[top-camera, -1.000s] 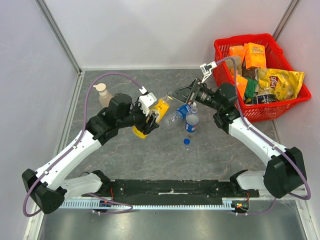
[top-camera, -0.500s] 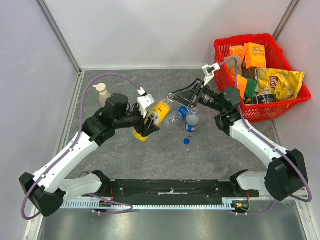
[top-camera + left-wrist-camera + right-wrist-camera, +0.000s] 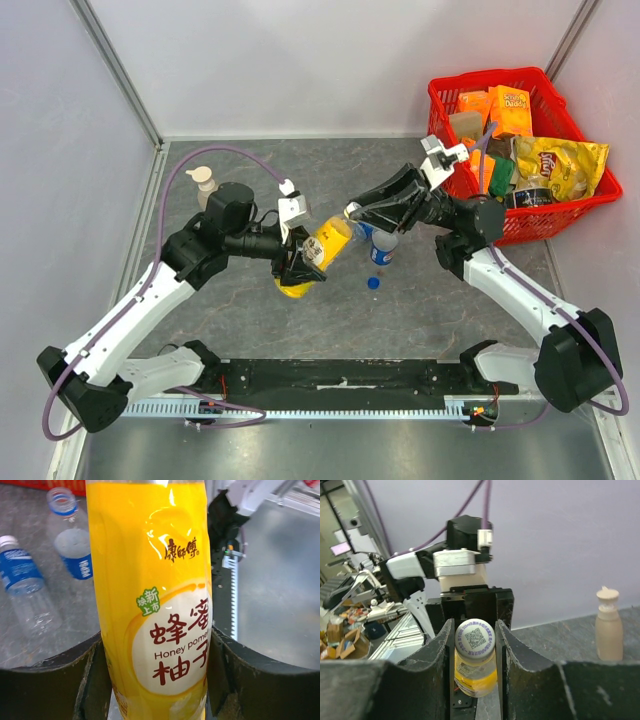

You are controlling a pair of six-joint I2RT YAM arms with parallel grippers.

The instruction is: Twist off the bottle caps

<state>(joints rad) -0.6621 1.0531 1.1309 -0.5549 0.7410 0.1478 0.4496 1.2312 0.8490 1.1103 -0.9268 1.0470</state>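
My left gripper [image 3: 305,258] is shut on the body of the yellow-orange juice bottle [image 3: 322,245] and holds it tilted above the table, neck toward the right; the label fills the left wrist view [image 3: 155,605]. My right gripper [image 3: 352,212] is shut on its white cap [image 3: 475,639], one finger on each side. A clear blue-labelled bottle [image 3: 382,247] stands uncapped just right of it, also in the left wrist view [image 3: 70,545]. A blue cap [image 3: 373,283] lies on the table. A second clear bottle [image 3: 25,590] lies on its side with a white cap [image 3: 7,541] on.
A beige pump-top soap bottle [image 3: 205,188] stands at the back left, also in the right wrist view [image 3: 609,625]. A red basket [image 3: 540,225] full of snack packs sits at the back right. Grey walls close the table at the back and sides.
My left arm has swung the juice bottle's neck toward the right. My right gripper has come up, closed round the white cap.
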